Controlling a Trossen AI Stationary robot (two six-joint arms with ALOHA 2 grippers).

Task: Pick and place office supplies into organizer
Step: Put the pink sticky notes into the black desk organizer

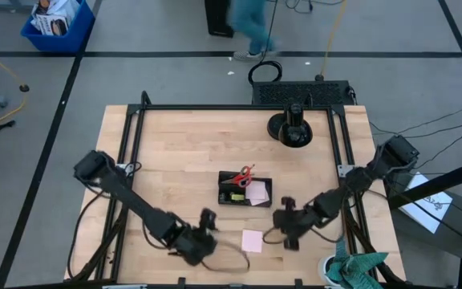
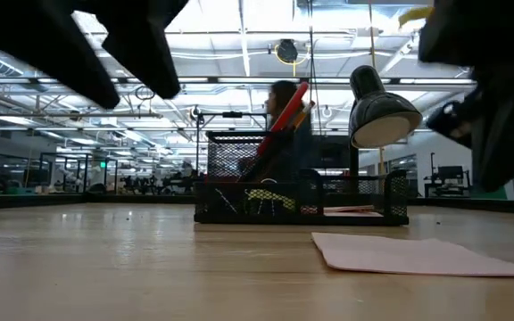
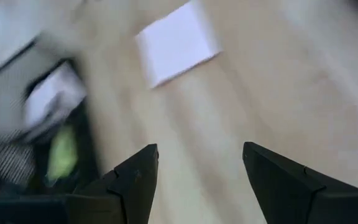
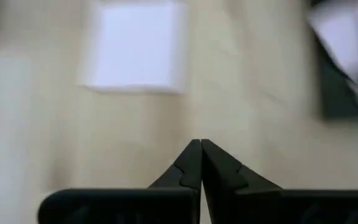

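Observation:
The black organizer (image 1: 233, 197) stands mid-table with red-handled scissors (image 1: 245, 174) upright in it, a pink pad (image 1: 257, 192) and a yellow-green eraser (image 1: 236, 195). A loose pink sticky note (image 1: 252, 240) lies flat on the wood nearer the front edge. My left gripper (image 3: 197, 149) hovers open left of the note, pointing down at a slant toward it. My right gripper (image 4: 201, 143) hovers shut right of the note, also slanting down toward it. Neither touches anything. In the low view the note (image 2: 418, 254) lies in front of the organizer (image 2: 302, 201).
A black desk lamp on a round stand (image 1: 293, 128) is at the far right of the table. A teal cloth (image 1: 359, 269) hangs at the near right corner. A person (image 1: 251, 24) walks past beyond the far edge. Bare wood surrounds the note.

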